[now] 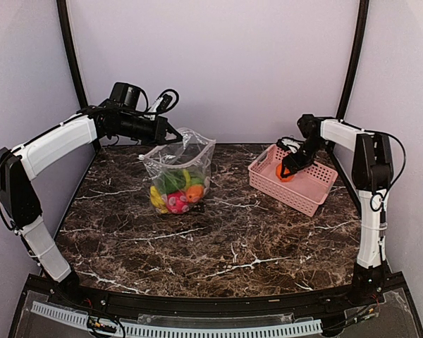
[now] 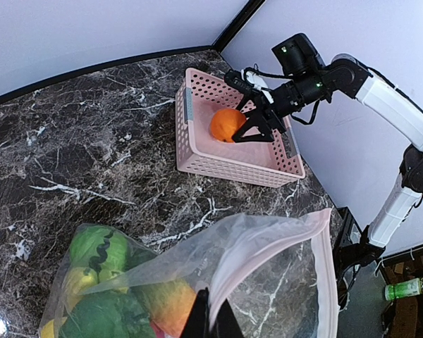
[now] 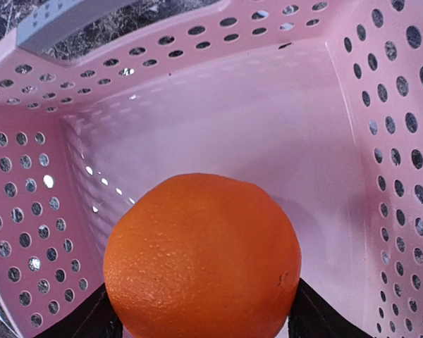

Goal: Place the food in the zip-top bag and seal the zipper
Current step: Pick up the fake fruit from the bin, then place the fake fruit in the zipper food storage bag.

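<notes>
The clear zip-top bag [image 1: 180, 165] stands open left of the table's middle, with toy fruits [image 1: 175, 193] inside: yellow, green, red-pink and orange pieces. My left gripper [image 1: 170, 135] is shut on the bag's rim by the pinkish zipper strip [image 2: 323, 274] and holds the mouth up. Green and orange food [image 2: 99, 282] shows through the bag in the left wrist view. My right gripper [image 1: 287, 171] is inside the pink basket [image 1: 293, 177], its fingers on both sides of an orange [image 3: 201, 257], also seen from the left wrist [image 2: 227, 124].
The pink slotted basket [image 2: 233, 158] sits at the back right of the dark marble table [image 1: 218, 239]. Besides the orange, its inside shows bare in the right wrist view. Lilac walls close the back and sides.
</notes>
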